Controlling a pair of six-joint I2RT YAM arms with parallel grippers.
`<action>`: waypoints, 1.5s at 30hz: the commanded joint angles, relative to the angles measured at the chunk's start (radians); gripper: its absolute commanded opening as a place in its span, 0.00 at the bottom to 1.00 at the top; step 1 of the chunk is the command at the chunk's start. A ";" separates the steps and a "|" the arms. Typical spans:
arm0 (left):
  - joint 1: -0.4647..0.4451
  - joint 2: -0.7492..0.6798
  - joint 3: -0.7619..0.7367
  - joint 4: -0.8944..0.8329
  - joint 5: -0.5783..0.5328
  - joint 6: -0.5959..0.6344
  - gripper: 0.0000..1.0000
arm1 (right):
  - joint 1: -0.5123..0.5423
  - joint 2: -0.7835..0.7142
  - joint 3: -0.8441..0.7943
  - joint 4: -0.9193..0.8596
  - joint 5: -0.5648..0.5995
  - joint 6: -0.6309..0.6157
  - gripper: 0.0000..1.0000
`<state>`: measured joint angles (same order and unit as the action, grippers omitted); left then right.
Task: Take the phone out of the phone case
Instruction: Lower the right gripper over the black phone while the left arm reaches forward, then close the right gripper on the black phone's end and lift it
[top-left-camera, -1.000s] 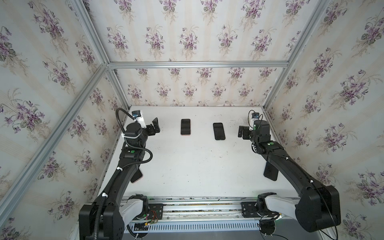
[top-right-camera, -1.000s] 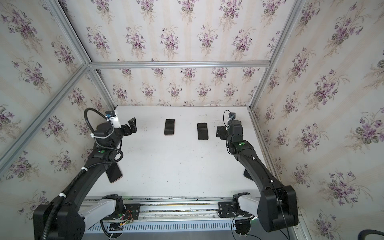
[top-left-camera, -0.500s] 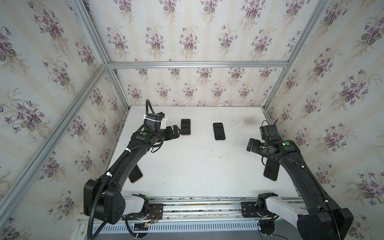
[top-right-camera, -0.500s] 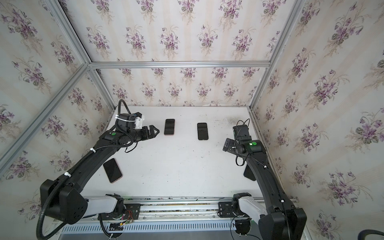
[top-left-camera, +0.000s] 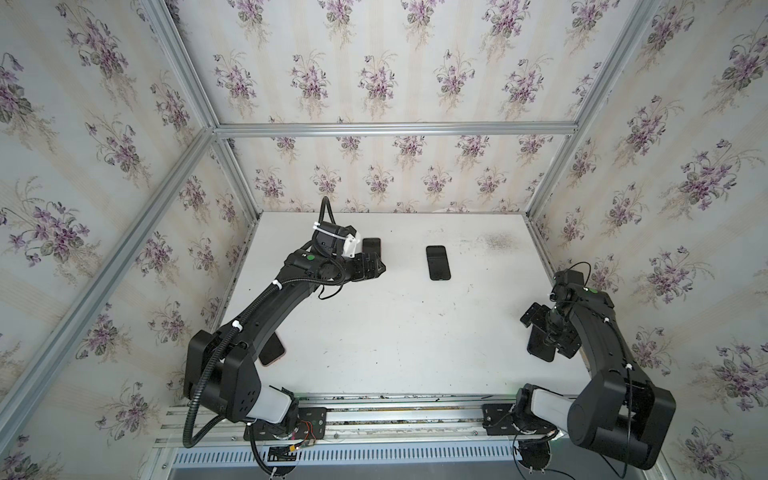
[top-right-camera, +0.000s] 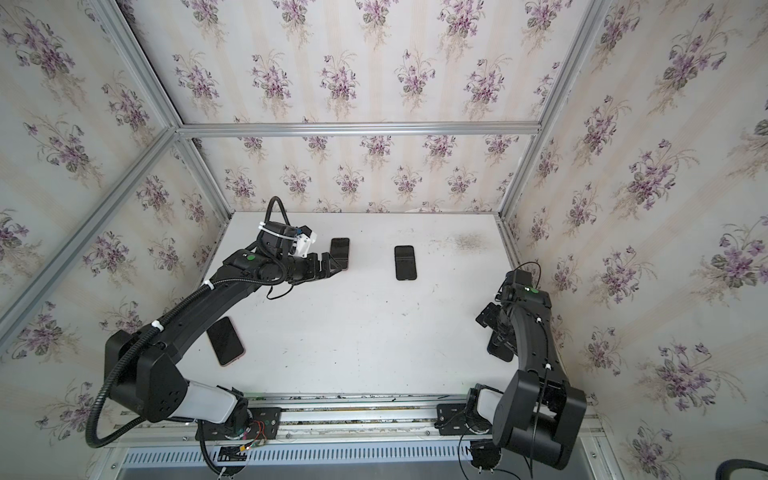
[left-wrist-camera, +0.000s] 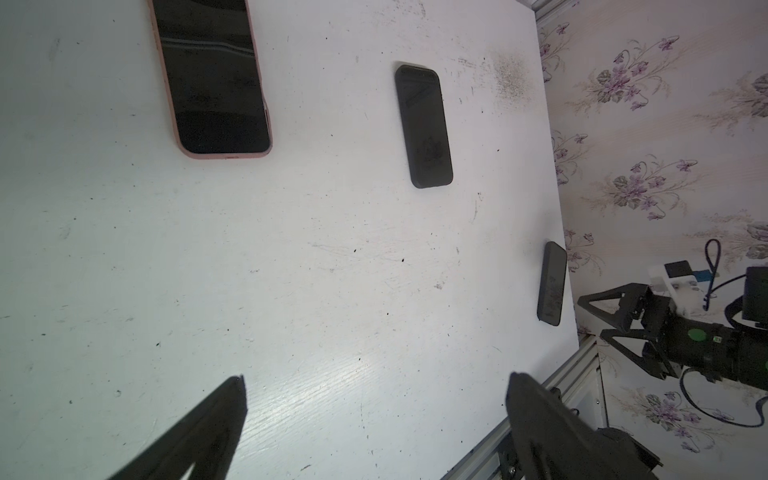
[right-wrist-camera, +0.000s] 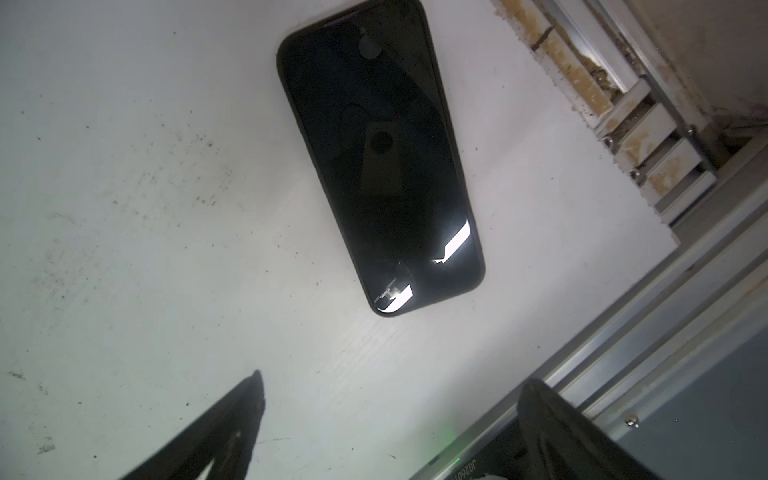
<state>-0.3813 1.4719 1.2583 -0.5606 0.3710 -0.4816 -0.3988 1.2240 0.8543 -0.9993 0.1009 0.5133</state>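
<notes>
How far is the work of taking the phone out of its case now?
Done: nothing visible. The pink-cased phone ahead of the left gripper still sits in its case.
In hand: both grippers are open and empty. The right gripper hovers by the black phone.
Left: probably grasp a phone, hold its case, and pull the two apart.

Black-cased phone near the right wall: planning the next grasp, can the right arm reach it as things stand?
Probably yes: the open right gripper hangs close to the black-cased phone, which lies flat, nothing covering it.
</notes>
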 joint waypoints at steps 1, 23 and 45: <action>-0.001 -0.005 0.014 -0.009 0.006 -0.014 1.00 | -0.058 0.046 -0.020 0.070 -0.026 -0.022 0.99; -0.001 -0.071 -0.011 -0.023 -0.064 -0.031 1.00 | -0.150 0.202 -0.075 0.240 -0.052 -0.149 0.99; 0.024 -0.079 -0.023 -0.021 -0.102 -0.007 1.00 | -0.144 0.280 -0.057 0.253 -0.101 -0.210 0.99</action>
<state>-0.3637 1.3918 1.2377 -0.5888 0.2821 -0.4988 -0.5468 1.5024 0.7845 -0.7380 0.0059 0.3130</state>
